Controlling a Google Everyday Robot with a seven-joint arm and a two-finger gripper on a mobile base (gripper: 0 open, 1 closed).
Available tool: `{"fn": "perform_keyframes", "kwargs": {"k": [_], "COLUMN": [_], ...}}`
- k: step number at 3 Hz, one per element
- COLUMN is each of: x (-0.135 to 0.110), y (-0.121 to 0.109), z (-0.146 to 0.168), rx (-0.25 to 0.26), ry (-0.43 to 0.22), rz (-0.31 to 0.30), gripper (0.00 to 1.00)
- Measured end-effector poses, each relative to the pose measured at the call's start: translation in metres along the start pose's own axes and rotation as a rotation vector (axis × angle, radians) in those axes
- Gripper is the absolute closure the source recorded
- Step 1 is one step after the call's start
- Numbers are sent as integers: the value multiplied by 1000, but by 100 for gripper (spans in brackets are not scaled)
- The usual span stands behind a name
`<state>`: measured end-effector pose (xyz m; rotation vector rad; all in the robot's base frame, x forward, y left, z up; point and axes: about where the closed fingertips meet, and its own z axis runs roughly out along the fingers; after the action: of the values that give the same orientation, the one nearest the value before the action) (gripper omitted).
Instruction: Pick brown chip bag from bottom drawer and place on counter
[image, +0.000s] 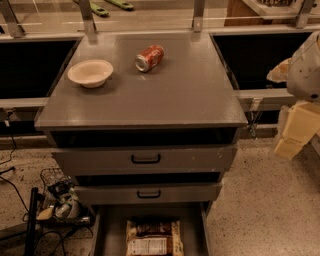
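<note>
Tool (293, 134) far right — chip bag (154, 239) below-left

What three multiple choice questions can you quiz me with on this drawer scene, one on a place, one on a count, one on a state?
1. Where is the brown chip bag?
A. top drawer
B. bottom drawer
C. on the floor

2. How many things lie on the counter?
A. one
B. four
C. two

3. How does the red soda can sit?
A. on its side
B. upright
C. crushed flat

Answers: B, the bag lies in the open drawer, while the gripper is at the right edge, apart from the cabinet; C, only the bowl and the can; A, it lies tipped over.
</note>
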<state>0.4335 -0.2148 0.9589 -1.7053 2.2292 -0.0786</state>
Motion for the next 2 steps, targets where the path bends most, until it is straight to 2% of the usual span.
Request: {"fn": "perform_keyframes", "kwargs": {"k": [1,2], "x": [11,21], "y": [14,29], "z": [36,72], "rx": [-49,-122], "ry": [-10,-19], "rz": [20,26], "gripper": [0,0]}}
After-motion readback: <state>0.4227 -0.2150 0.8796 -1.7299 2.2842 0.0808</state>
